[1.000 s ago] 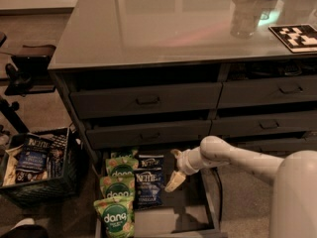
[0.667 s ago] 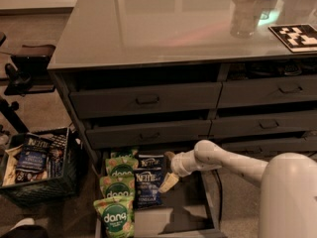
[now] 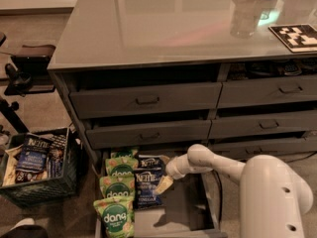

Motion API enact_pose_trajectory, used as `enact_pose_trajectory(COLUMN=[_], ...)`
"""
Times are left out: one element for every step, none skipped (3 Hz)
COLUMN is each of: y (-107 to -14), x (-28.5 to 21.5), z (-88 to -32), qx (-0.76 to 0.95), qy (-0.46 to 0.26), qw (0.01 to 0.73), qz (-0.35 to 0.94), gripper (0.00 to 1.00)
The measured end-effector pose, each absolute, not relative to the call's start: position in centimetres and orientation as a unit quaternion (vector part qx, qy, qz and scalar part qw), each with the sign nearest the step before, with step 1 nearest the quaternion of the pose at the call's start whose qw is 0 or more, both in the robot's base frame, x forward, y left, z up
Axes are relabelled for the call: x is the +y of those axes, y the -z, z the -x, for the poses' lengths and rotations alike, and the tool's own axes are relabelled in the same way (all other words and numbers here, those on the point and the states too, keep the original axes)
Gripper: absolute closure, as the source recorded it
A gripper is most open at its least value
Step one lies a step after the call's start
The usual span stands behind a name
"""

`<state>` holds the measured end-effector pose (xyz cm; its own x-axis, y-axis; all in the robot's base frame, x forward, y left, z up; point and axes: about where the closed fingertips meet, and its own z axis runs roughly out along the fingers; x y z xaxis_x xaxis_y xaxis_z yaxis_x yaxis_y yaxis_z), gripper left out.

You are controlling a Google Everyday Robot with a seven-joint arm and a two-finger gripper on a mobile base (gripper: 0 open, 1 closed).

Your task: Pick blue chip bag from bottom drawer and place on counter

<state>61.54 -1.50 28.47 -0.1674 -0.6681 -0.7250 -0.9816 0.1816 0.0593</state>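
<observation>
In the camera view, the bottom drawer [image 3: 181, 213] stands pulled out at the foot of the dark cabinet, with part of its bare floor showing on the right. The blue chip bag [image 3: 146, 187] lies flat in the drawer's left half, its white logo banner toward the cabinet. A second dark bag [image 3: 150, 161] lies just behind it. A column of green "dang" bags [image 3: 117, 194] lies along its left side, touching or overlapping it.

The white arm [image 3: 223, 166] reaches in from the lower right. The gripper [image 3: 162, 185] is low inside the drawer at the blue chip bag's right edge, with its pale tip angled down toward the bag. It is spread open; I cannot tell whether it touches the bag.

Above, the counter surface [image 3: 163, 26] is glossy and reflective. It carries a clear bottle [image 3: 242, 18] and a black-and-white patterned card [image 3: 296, 36] near its right end. The upper drawers [image 3: 147, 101] sit slightly open. A dark crate [image 3: 37, 175] on the floor to the left holds more bags.
</observation>
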Motion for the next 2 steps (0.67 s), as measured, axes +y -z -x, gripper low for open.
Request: enact_pose_trajectory(y=[-26.3, -24.3], x=[-0.8, 0.1], z=[-62.4, -63.2], qx=[0.709, 0.702], qy=[-0.269, -0.261], qw=[0.283, 0.276], qz=[0.587, 0.602], gripper=[0.0, 0.0])
